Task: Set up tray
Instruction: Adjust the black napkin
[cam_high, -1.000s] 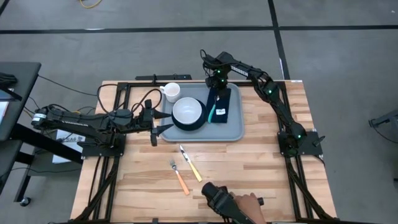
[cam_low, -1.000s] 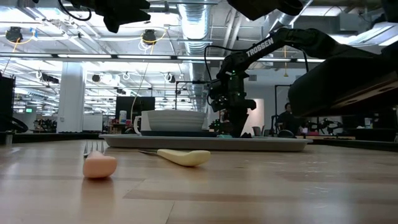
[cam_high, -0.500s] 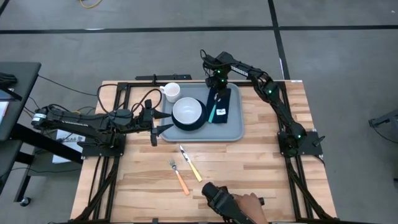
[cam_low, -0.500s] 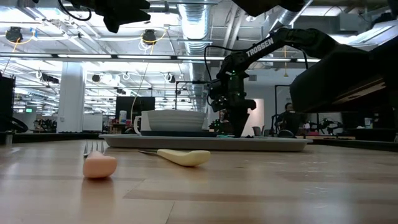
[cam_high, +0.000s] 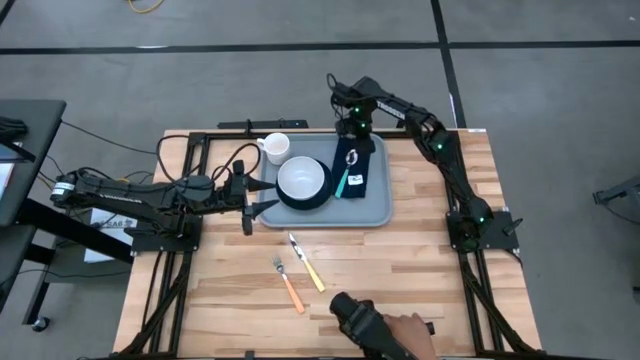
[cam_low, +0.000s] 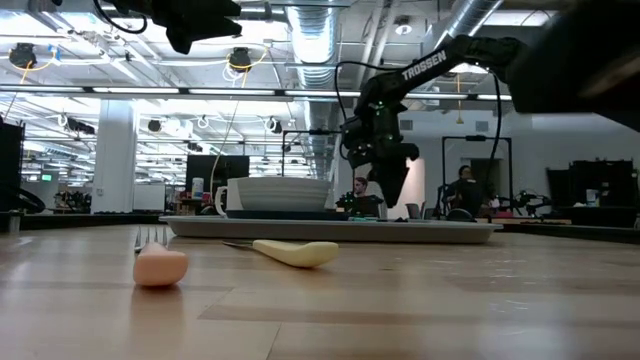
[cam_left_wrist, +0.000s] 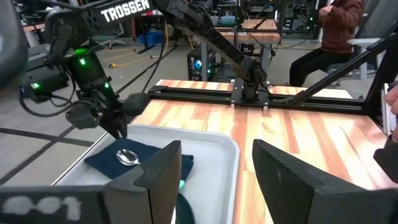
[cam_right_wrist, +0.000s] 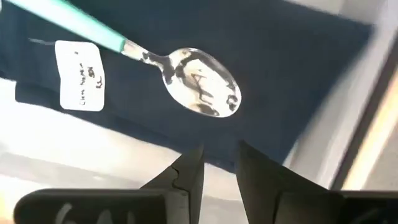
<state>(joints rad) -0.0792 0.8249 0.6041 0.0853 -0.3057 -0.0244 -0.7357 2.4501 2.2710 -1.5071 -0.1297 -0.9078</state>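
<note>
One spoon (cam_right_wrist: 198, 88), its bowl shown by the right wrist view, lay on the napkin (cam_right_wrist: 261, 56) in the tray (cam_high: 375, 205); right gripper (cam_right_wrist: 217, 163) hung above, fingers slightly parted, empty.

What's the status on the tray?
Right claw empty above the spoon. Left claw open beside the tray. Spoon lies on napkin.

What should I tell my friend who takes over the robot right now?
Right pincer: slightly open, empty, above the far end of the navy napkin.
Left pincer: open, empty, waiting at the tray's left edge.
Done: bowl on dark plate, napkin and teal-handled spoon on the tray, white mug in its far-left corner.
Left: fork and knife lie on the table in front of the tray.
</note>
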